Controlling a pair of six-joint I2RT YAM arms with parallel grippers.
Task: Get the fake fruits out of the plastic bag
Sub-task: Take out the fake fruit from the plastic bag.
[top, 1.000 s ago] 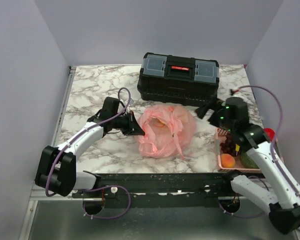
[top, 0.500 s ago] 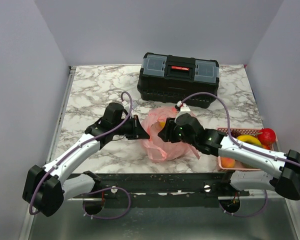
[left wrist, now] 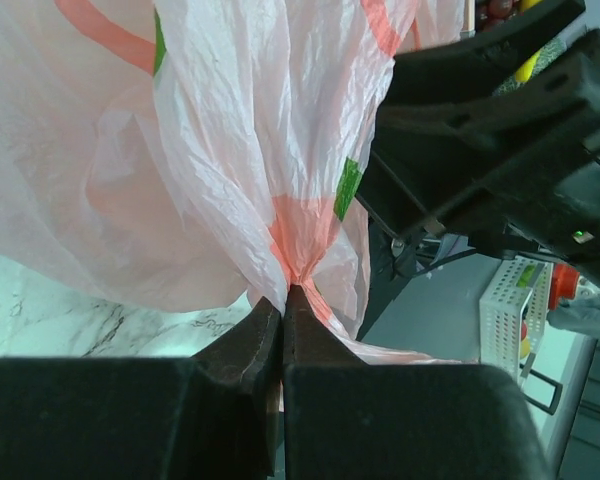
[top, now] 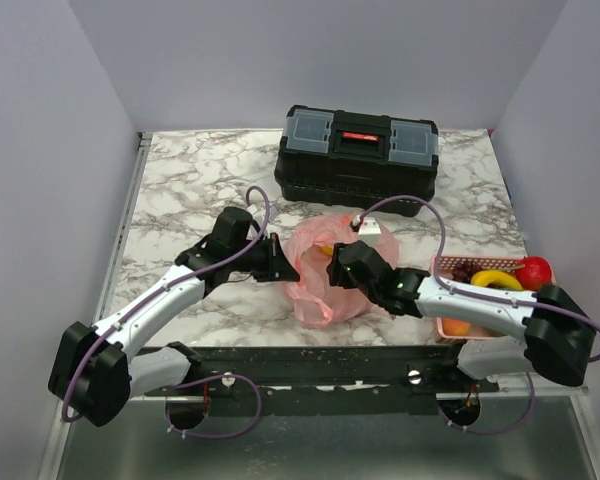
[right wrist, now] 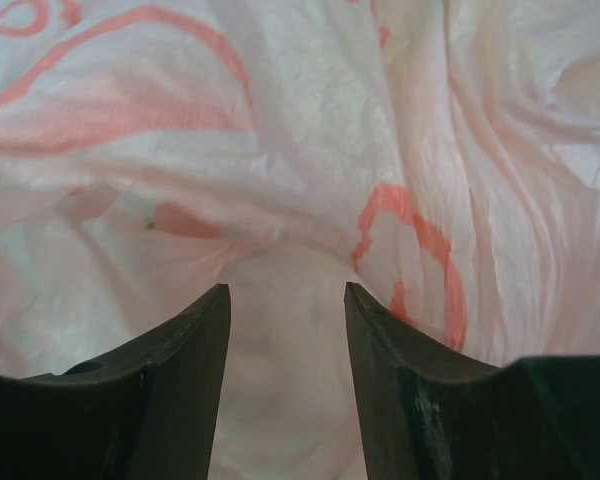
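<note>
Plastic bag (top: 315,290) first: my left gripper (left wrist: 282,300) is clamped tight on a twisted fold of it, with the pink film bunched right at the tips. In the top view that pinch is on the bag's 9 o'clock edge.

My right gripper (right wrist: 287,290) is nosed against the bag from the 3 o'clock side. Its fingers stand apart with a pale bulge of film between them. Honestly can't tell whether they're squeezing that bulge or just framing it.

The bag sits crumpled around the middle of the marble table (top: 180,190), a bit toward the near edge. Something yellowish (top: 324,247) shows at its 12 o'clock side.

Out at roughly 3 o'clock from the bag there's a pink basket (top: 442,263) by the table's right edge. It has fake fruits in it: grapes (top: 465,268), a banana (top: 495,279), a red one (top: 532,270) and an orange one (top: 456,327).

At 12 o'clock from the bag, a black toolbox (top: 358,155) sits closed near the back wall.
</note>
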